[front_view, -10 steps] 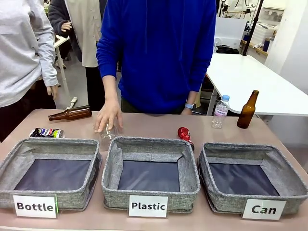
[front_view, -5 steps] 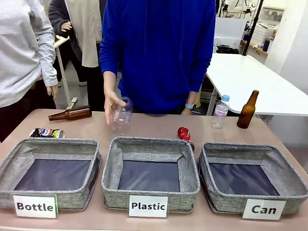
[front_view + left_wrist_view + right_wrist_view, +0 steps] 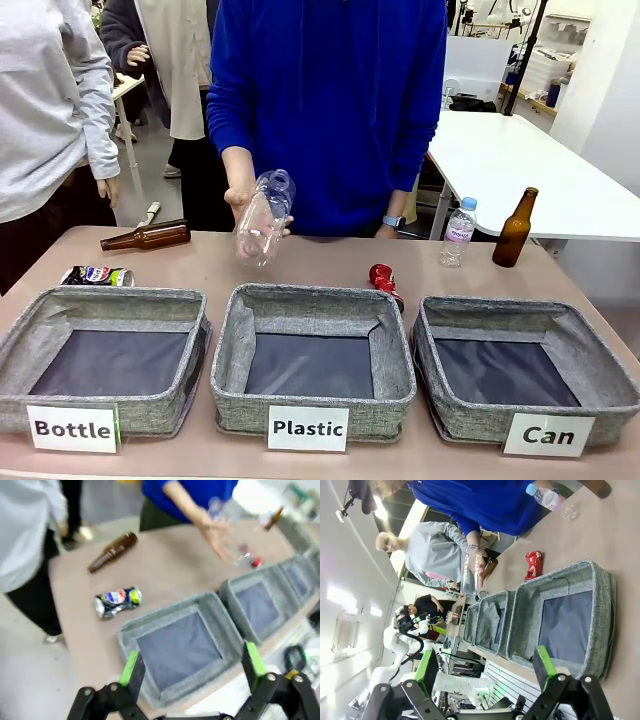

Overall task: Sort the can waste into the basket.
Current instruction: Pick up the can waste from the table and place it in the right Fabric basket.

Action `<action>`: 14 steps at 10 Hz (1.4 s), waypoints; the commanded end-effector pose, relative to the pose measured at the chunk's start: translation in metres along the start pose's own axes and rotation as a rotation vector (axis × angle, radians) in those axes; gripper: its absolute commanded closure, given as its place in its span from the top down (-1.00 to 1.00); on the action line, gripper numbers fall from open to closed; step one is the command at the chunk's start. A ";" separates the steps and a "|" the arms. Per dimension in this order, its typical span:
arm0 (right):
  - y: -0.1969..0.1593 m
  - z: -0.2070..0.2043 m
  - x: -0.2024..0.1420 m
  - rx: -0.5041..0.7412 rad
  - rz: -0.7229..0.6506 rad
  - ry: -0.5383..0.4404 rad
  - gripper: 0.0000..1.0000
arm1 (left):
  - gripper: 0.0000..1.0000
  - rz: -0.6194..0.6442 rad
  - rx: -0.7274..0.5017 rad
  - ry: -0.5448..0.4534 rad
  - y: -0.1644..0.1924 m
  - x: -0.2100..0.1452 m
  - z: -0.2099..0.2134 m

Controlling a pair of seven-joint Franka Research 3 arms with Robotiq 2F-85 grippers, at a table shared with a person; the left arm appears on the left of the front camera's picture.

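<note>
Front view: red can (image 3: 383, 280) near Can basket (image 3: 495, 312) rim.

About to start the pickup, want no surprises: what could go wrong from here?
1. The red can lies close behind the Plastic basket's far corner; a grasp there could snag the fabric rim.
2. The printed can is far left, the Can basket far right: a long carry over two wrong baskets.
3. The person's hand holds a clear bottle above the table's middle, possibly in a reaching arm's path.
</note>
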State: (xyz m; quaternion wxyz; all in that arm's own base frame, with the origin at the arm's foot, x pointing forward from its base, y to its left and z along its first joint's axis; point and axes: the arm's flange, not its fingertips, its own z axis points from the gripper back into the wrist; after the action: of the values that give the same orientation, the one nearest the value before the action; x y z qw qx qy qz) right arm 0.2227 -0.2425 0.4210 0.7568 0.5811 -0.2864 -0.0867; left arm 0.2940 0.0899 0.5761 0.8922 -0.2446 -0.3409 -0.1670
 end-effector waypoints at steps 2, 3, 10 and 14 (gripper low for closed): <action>0.000 0.001 0.003 0.018 0.031 -0.015 1.00 | 1.00 -0.111 -0.009 0.278 0.054 0.035 -0.058; 0.000 0.001 0.003 0.018 0.031 -0.015 1.00 | 1.00 -0.121 -0.037 0.303 0.060 0.039 -0.076; 0.000 0.001 0.003 0.018 0.031 -0.015 1.00 | 1.00 -0.050 0.067 0.323 0.073 0.037 -0.115; 0.000 0.001 0.003 0.018 0.031 -0.015 1.00 | 1.00 -0.505 -0.109 0.505 0.078 0.064 -0.184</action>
State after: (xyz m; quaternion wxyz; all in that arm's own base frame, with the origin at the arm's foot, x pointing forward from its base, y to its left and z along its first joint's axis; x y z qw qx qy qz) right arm 0.2224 -0.2426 0.4210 0.7572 0.5804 -0.2872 -0.0857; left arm 0.4446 0.0322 0.4794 0.8908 -0.1525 -0.1602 -0.3970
